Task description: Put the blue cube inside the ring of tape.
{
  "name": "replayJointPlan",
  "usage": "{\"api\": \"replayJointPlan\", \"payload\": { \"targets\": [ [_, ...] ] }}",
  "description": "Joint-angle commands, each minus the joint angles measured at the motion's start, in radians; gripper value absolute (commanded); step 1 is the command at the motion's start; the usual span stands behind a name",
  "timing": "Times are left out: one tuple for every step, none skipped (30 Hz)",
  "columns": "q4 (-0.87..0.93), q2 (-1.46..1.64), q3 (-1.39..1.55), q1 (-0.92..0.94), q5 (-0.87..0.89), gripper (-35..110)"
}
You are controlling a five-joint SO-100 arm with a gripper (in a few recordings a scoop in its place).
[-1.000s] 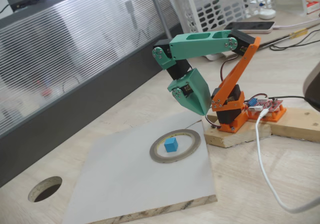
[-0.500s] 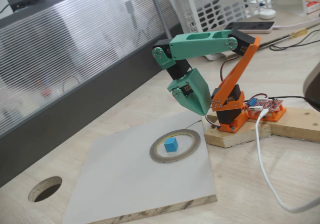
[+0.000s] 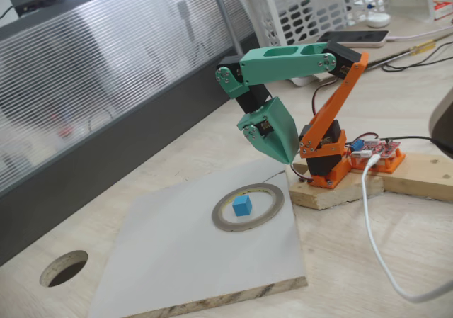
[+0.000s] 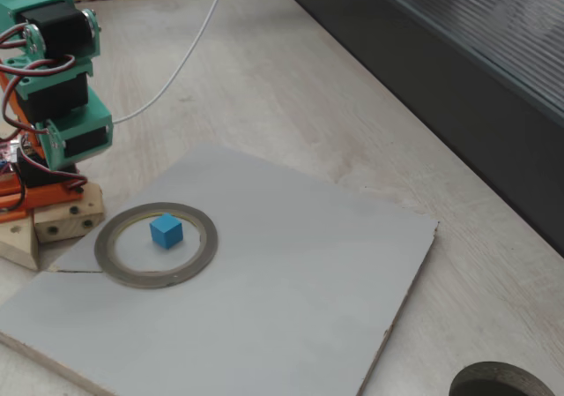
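Observation:
The blue cube (image 3: 242, 205) (image 4: 166, 231) rests flat on the grey board, inside the ring of tape (image 3: 244, 227) (image 4: 106, 246) and near its centre. It touches nothing but the board. My gripper (image 3: 287, 156) hangs folded back above the board's far edge, behind the ring and apart from it. Its teal jaws are pressed together into one wedge pointing down, with nothing held.
The grey board (image 3: 177, 261) (image 4: 291, 272) lies on a wooden tabletop. A round hole (image 3: 64, 267) (image 4: 502, 383) is cut in the table beyond the board's corner. The arm's orange base stands on a wooden block (image 3: 340, 190); a white cable (image 3: 375, 240) runs beside it. A dark partition wall borders the table.

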Motion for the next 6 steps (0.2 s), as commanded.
{"api": "replayJointPlan", "payload": {
  "targets": [
    [0.025, 0.015, 0.015, 0.008, 0.011, -1],
    [0.025, 0.015, 0.015, 0.008, 0.011, -1],
    [0.025, 0.015, 0.015, 0.008, 0.011, -1],
    [0.025, 0.015, 0.015, 0.008, 0.011, -1],
    [0.025, 0.015, 0.015, 0.008, 0.011, -1],
    [0.025, 0.015, 0.015, 0.008, 0.011, -1]
  ]
}}
